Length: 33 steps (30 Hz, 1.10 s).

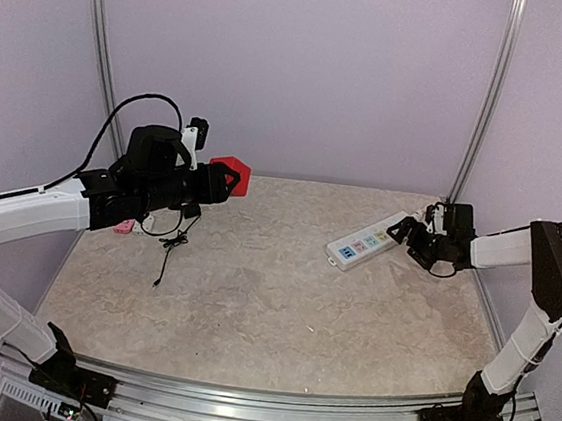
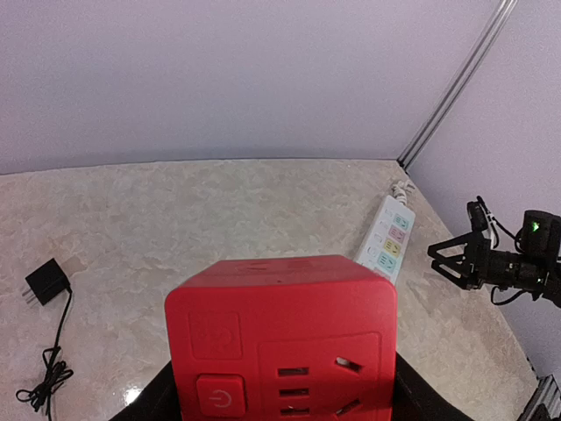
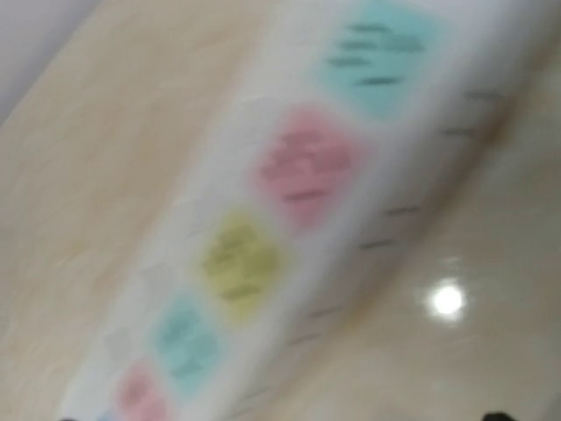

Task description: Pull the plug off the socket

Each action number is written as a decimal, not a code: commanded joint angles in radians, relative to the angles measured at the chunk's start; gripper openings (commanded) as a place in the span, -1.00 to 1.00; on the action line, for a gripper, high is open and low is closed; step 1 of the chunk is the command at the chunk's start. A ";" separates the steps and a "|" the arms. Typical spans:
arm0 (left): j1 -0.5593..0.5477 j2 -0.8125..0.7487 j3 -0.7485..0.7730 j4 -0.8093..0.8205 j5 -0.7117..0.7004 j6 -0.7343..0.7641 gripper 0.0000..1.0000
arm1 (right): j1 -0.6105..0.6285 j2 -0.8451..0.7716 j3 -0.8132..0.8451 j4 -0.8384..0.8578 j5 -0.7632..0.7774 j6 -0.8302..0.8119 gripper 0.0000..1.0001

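Two tools sit very differently: our right tool [image 1: 414,235], jaws apart, hovers just beside the far-right end of the long white power strip with pastel outlet faces [image 1: 363,245], which lies on the marbled beige counter [image 1: 250,318], long axis running diagonally from near-left to far-right. So the right arm is nearer, we judge. Our left tool [image 1: 222,180], well apart, is clamped on a red plastic cube socket [image 2: 280,342]. A small black plug with thin cord [image 2: 46,282] lies near it, clear of the strip.

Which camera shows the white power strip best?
Top external: most of the power strip shows, fairly sharp. Left wrist sees it distant and foreshortened; right wrist shows part of it, close but blurred.
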 commanded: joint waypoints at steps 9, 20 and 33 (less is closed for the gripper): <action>0.288 -0.232 -0.397 0.025 0.264 -0.306 -1.00 | 0.209 -0.335 -0.200 0.089 0.016 -0.199 0.99; 0.467 -0.329 -0.630 0.067 0.412 -0.419 -0.99 | 0.263 -0.355 -0.304 0.197 -0.018 -0.169 0.99; 0.773 -0.340 -0.784 0.170 0.683 -0.463 -0.88 | 0.276 -0.303 -0.324 0.278 -0.074 -0.131 0.99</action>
